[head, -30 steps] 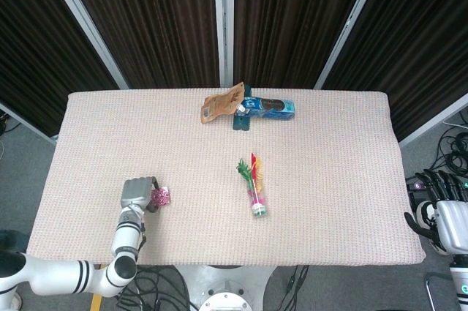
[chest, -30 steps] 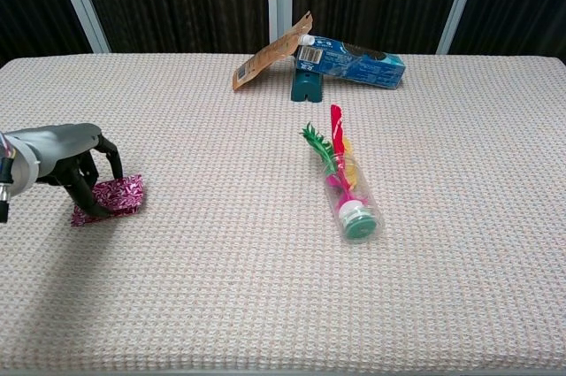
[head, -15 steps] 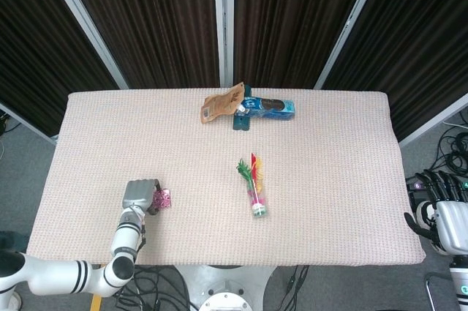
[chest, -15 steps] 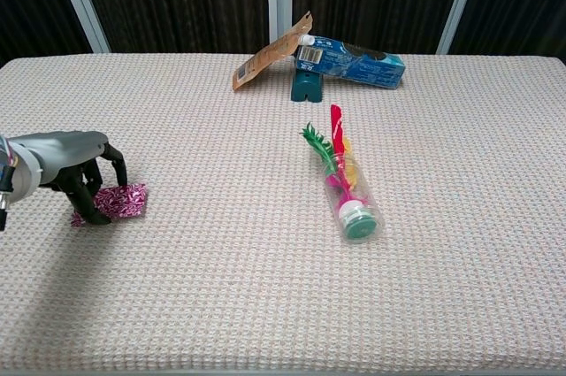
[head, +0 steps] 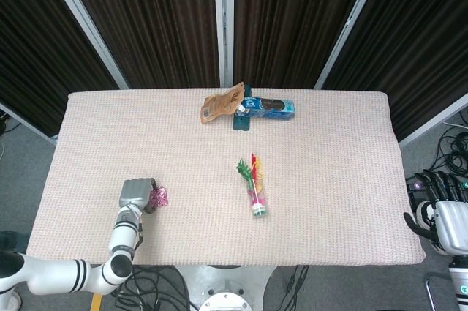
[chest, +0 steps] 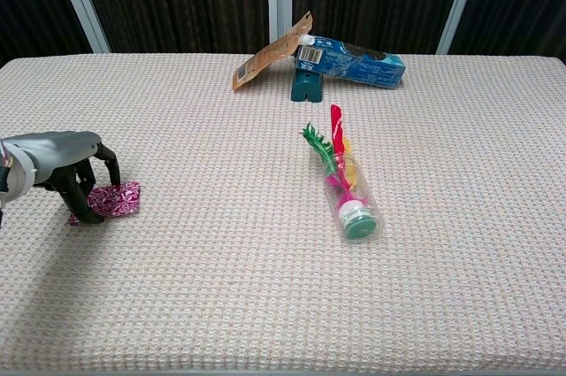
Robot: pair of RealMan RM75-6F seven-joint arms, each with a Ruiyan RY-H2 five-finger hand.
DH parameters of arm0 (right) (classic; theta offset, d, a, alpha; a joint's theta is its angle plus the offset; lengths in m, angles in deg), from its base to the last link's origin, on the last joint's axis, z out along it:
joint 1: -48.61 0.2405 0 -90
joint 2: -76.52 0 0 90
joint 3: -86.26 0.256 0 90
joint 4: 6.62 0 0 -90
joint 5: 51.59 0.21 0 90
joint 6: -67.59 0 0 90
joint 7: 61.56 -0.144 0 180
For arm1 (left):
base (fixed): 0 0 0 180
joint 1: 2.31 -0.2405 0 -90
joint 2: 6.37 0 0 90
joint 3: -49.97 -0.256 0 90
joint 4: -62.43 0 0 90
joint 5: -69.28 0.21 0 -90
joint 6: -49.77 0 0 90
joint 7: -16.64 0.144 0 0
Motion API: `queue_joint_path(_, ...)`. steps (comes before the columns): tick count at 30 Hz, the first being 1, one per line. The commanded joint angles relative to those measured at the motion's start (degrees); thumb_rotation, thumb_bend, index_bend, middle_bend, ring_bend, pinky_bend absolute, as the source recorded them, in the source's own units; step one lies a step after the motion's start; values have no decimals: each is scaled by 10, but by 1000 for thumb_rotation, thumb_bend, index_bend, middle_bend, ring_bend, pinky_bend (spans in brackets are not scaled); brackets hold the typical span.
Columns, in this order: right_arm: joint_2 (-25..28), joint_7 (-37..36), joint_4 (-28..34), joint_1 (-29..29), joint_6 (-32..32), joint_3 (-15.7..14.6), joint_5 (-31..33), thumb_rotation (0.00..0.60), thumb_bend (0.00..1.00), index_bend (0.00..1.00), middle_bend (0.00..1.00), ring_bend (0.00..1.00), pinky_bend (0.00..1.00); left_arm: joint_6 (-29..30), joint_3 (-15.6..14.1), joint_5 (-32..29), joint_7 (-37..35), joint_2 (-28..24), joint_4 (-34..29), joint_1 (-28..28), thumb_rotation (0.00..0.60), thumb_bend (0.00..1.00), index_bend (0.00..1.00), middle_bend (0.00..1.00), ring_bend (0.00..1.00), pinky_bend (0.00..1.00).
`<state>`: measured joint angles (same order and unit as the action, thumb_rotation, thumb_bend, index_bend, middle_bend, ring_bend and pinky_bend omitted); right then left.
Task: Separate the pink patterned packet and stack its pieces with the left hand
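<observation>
The pink patterned packet (chest: 118, 199) (head: 159, 197) lies flat on the woven tablecloth near the front left. My left hand (chest: 55, 161) (head: 134, 195) arches over its left end, with dark fingertips (chest: 86, 205) curled down onto it; the right part of the packet shows free. The packet looks like one piece from here; what is under the fingers is hidden. My right hand (head: 436, 212) hangs off the table's right edge, fingers apart and holding nothing, seen only in the head view.
A clear bottle with coloured feathers (chest: 347, 190) lies at the table's middle. At the back centre a brown pouch (chest: 270, 60) leans on a blue box (chest: 354, 58) beside a teal stand (chest: 306, 86). The table's front edge (head: 219, 262) runs well clear of my left hand.
My left hand has shifted slightly left, its fingers curling lower onto the packet's left end; the packet has slid a little with it. The right hand has not moved.
</observation>
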<state>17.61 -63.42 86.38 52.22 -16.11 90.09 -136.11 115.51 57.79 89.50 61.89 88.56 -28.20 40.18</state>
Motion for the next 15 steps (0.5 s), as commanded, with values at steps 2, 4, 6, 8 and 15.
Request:
queue_joint_path(2,1,1,1,0,-1,0,0,517,197,127,91,0,0,0,2,-1,-3,0,2,-2,600,265,421,879,900,939)
queue_joint_path(4,1,1,1,0,-1,0,0,516,197,126,91,0,0,1,2,0,-3,-1,3,-2,600,265,417,879,900,939)
queue_joint_path(6,1,2,2,0,0,0,0,519,196,126,91,0,0,2,2,2,-4,-1,3,-3,600,265,415,878,900,939)
queue_joint_path(8,1,2,2,0,0,0,0,518,196,126,92,0,0,2,2,1,-3,-2,3,-3,600,265,413,878,900,939)
queue_joint_path(15,1,1,2,-1,-2,-1,-1,514,198,126,91,0,0,4,4,1,-4,-4,2,-4,600,265,357,878,900,939)
